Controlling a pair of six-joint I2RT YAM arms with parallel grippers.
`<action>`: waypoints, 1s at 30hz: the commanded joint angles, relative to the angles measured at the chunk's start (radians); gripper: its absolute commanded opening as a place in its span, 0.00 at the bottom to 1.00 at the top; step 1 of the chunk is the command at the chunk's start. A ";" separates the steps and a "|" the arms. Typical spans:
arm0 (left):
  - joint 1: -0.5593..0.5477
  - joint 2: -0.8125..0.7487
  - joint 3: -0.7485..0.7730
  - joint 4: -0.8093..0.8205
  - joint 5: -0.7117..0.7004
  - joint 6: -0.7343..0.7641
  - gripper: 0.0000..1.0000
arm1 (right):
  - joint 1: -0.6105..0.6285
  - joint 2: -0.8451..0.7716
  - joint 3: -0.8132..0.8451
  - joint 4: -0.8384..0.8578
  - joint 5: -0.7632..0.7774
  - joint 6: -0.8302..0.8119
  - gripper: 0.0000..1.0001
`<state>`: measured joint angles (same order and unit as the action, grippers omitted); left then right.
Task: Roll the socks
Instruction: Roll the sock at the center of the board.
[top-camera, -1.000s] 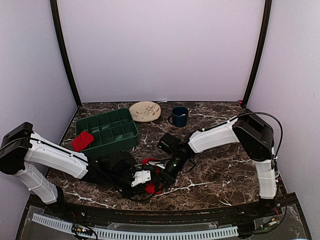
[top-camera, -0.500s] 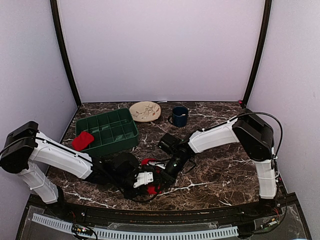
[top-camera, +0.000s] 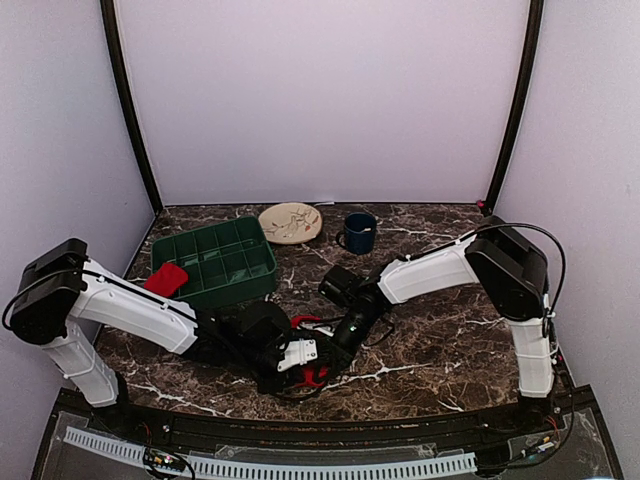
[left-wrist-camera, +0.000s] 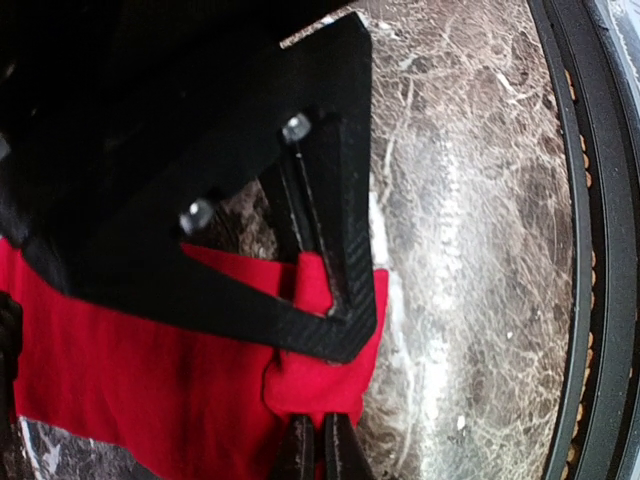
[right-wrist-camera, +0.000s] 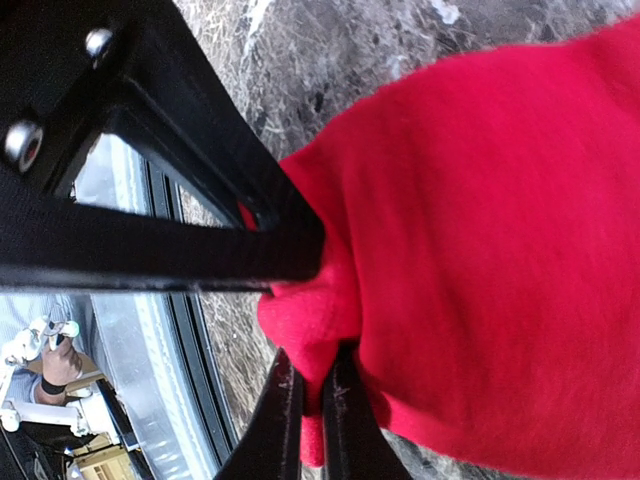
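- The left gripper (left-wrist-camera: 318, 385) is low over the marble table (top-camera: 440, 340), close to the near edge. Its jaws are closed on a small fold at the end of the red sock (left-wrist-camera: 150, 370).
- In the left wrist view the rest of the sock lies mostly flat on the table and stretches away from the pinched fold.
- The right gripper (right-wrist-camera: 300, 320) is just beside the left one and slightly farther in. Its jaws are also clamped on a bunched edge of the red cloth. I cannot tell if this is one sock or two laid together.
- My judgement is that the rolling is only at its beginning: one end is gathered, but no real roll is visible yet.
- The next move probably calls for the left claw to open while the right one stays closed. The right claw should keep the cloth tight so that the roll does not come loose.
- Farther back on the left stands a green compartment tray (top-camera: 240, 284). A second red cloth item (top-camera: 165, 281) rests at its near left corner, perhaps another sock.
- Farthest, near the back wall, are a patterned plate (top-camera: 272, 228) and a dark blue mug (top-camera: 359, 232), well apart from the work.
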<state>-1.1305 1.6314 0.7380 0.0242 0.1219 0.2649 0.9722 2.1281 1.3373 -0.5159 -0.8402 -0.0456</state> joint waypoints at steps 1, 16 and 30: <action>-0.003 0.041 0.015 -0.079 -0.014 -0.020 0.00 | 0.002 0.013 0.013 0.010 0.000 -0.011 0.04; -0.002 -0.073 0.022 -0.130 -0.098 -0.057 0.38 | -0.006 0.017 0.012 0.000 0.013 -0.020 0.04; -0.002 -0.080 0.031 -0.154 0.053 -0.006 0.40 | -0.005 0.020 0.013 -0.006 0.017 -0.029 0.04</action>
<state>-1.1355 1.5867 0.7589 -0.1070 0.1211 0.2363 0.9695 2.1284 1.3373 -0.5201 -0.8387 -0.0555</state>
